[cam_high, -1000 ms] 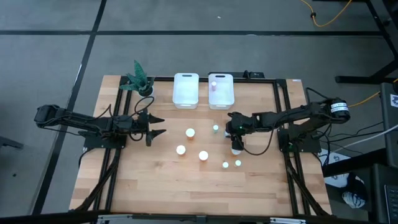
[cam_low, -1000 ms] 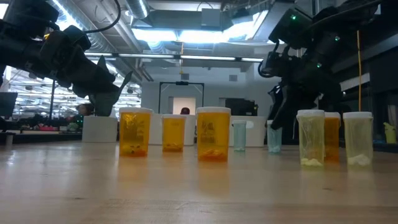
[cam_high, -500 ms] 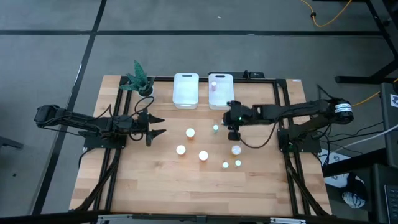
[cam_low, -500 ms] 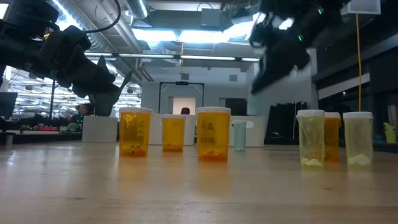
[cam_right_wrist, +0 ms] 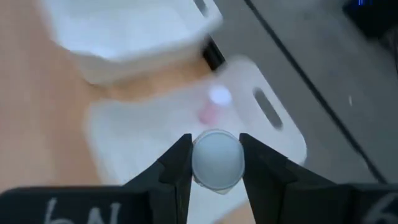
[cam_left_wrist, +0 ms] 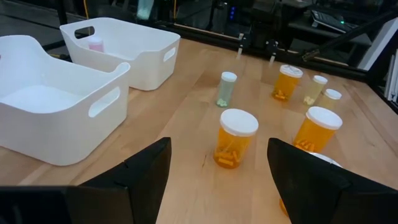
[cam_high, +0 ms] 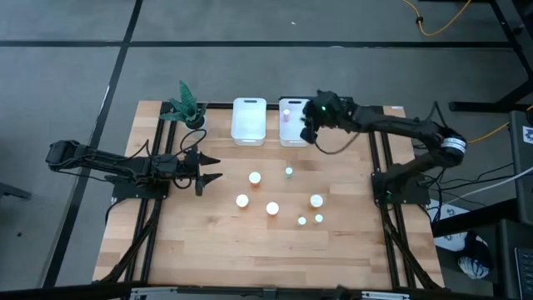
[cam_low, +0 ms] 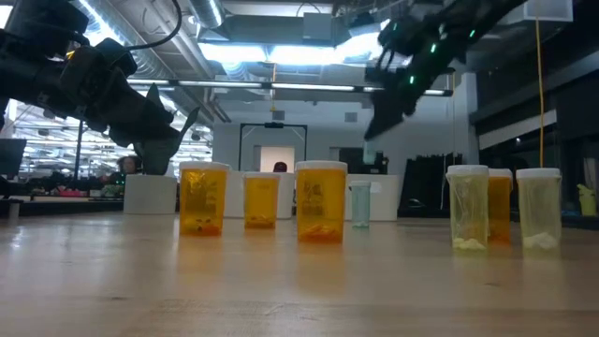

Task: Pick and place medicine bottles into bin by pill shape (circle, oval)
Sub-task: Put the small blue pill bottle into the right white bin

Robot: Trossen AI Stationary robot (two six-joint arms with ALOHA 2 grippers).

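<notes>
Hard to make out: in the low view we cannot read any pill shape. From above, the bottle the right arm carries is hidden under its gripper, and the right wrist view is blurred.
Right gripper (cam_high: 306,132): we see it at the upper centre of the high view, over the right edge of the right bin (cam_high: 296,136). In its wrist view its fingers (cam_right_wrist: 176,169) are closed on the white cap of a small bottle (cam_right_wrist: 216,158), which hangs above that bin.
Left gripper (cam_high: 210,167): we find it at centre left of the high view, fingers spread wide and holding nothing, pointing toward the bottles on the table (cam_high: 216,242).
Right bin contents: one pink bottle (cam_high: 285,114) lies inside; in the right wrist view it shows as a pink blur (cam_right_wrist: 212,104).
Left bin (cam_high: 249,122): it sits just beside the right bin at the top of the table; the left wrist view shows its inside white and bare (cam_left_wrist: 43,102).
Bottles on the table: in the high view we count seven white caps near the middle, namely three larger ones (cam_high: 255,177) (cam_high: 242,200) (cam_high: 272,208) to the left, a tiny one (cam_high: 289,172) above, one larger (cam_high: 316,200) and two small (cam_high: 302,221) (cam_high: 319,218) to the right.
Low view: three amber bottles (cam_low: 321,201) stand at centre and pale ones (cam_low: 468,207) at right.
Plant (cam_high: 186,104): it stands at the table's upper left corner.
</notes>
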